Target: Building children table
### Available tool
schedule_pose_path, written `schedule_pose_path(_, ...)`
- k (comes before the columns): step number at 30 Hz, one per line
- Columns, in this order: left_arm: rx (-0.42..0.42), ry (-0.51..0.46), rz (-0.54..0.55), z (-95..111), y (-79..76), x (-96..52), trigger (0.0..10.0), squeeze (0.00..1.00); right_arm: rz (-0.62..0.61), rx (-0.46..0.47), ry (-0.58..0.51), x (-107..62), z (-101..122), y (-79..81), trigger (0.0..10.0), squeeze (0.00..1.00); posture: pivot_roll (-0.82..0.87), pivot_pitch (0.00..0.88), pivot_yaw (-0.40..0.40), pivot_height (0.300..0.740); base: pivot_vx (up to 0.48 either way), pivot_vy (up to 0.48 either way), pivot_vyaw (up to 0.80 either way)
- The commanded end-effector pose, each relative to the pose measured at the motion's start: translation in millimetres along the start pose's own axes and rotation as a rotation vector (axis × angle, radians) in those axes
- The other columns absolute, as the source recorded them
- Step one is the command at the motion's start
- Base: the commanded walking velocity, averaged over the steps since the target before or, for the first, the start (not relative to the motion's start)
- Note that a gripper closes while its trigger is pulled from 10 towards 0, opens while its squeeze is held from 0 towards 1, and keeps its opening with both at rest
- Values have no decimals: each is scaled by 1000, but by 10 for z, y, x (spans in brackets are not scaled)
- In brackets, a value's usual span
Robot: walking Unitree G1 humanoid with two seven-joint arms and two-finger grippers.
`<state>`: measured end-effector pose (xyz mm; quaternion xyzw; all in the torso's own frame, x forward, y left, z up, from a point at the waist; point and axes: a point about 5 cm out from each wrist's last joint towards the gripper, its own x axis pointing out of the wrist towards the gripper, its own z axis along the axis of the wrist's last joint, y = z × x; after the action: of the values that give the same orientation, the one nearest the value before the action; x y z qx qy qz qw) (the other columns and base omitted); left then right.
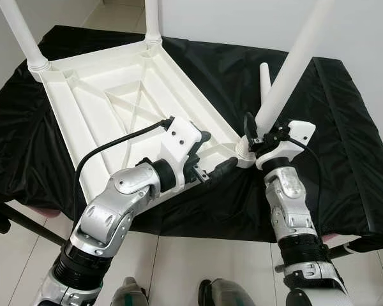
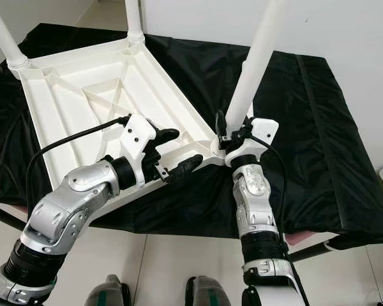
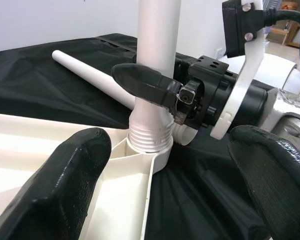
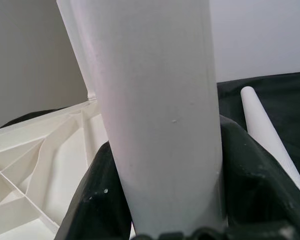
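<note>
The white plastic tabletop (image 1: pixel 121 102) lies upside down on the surface's shiny black cloth (image 1: pixel 345 140). The right end effector (image 2: pixel 233 137) squeezes a smooth round leg (image 2: pixel 255 57) at its corner. The left end effector (image 1: pixel 207 159) is wide open, hovering above the tabletop's edge

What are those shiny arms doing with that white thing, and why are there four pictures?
It is a robot with two silver arms, and each arm ends in two long black fingers. The two wide pictures come from cameras in its head, looking down. The two close pictures come from cameras on its wrists.

On the black cloth lies a white children's table, upside down. Legs already stand up from its two far corners. A spare leg lies on the cloth.

The right gripper is closed around a leg at the near corner's socket. The left gripper is open, fingers above the table's edge.
</note>
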<state>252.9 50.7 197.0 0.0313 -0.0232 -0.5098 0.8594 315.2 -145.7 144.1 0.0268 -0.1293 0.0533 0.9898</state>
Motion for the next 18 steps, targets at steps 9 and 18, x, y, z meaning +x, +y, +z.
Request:
schedule_pose_path(9,0,0,-16,6,-54,17,10000,0,-218,-43,252,-175,-423,161,10000,0,-15,66,-14,740,0,0,0)
schedule_pose_path(18,4,-3,-13,15,-57,6,10000,0,-321,-77,251,-167,-421,111,10000,0,-6,62,-20,740,0,0,0)
